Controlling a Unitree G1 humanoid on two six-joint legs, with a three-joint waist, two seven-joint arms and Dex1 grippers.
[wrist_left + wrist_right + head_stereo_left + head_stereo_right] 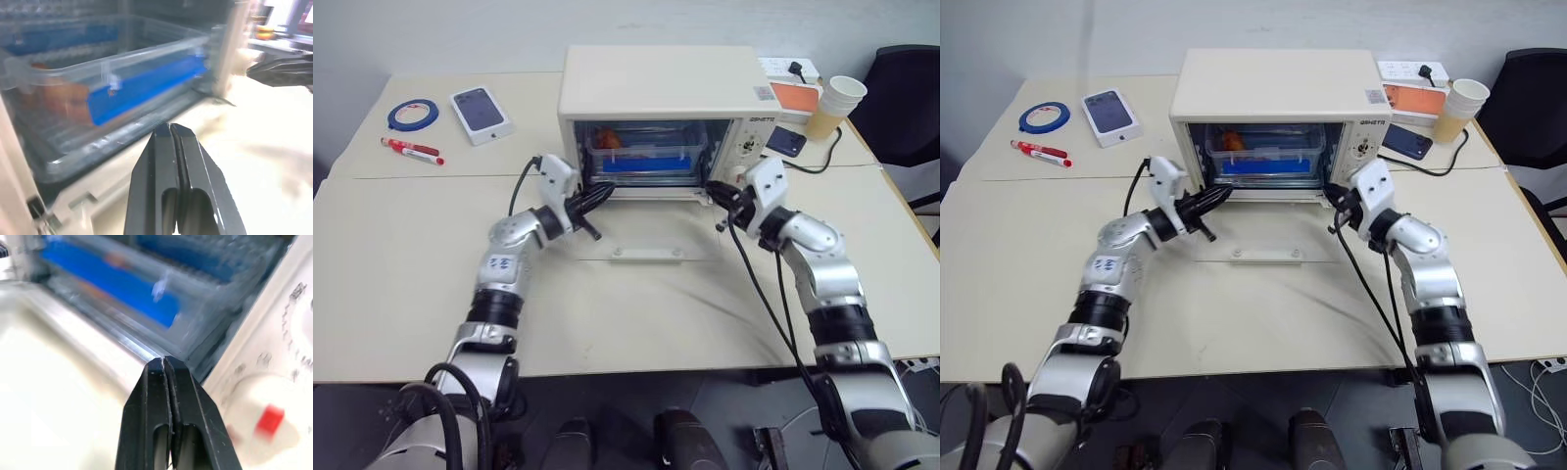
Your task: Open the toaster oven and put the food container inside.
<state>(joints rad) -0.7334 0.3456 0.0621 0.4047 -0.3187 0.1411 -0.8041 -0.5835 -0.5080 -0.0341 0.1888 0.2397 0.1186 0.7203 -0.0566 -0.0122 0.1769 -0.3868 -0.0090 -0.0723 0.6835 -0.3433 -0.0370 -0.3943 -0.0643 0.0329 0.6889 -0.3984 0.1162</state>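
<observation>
The cream-white toaster oven (656, 83) stands at the back middle of the table. Its glass door (646, 237) lies folded down flat on the tabletop. Inside on the rack sits the clear food container (641, 155), with a blue clip along its front and orange-brown food at its left end. My left gripper (606, 190) is shut and empty, its tip at the lower left corner of the oven opening. My right gripper (713, 195), also shut and empty, hovers at the lower right corner, below the knob panel with the red button (270, 420).
A blue tape roll (413, 115), a red marker (411, 149) and a white phone box (481, 113) lie at the back left. Right of the oven are a power strip (790, 69), a dark phone (787, 141) and a paper cup (835, 106). A black chair (911, 88) stands beyond.
</observation>
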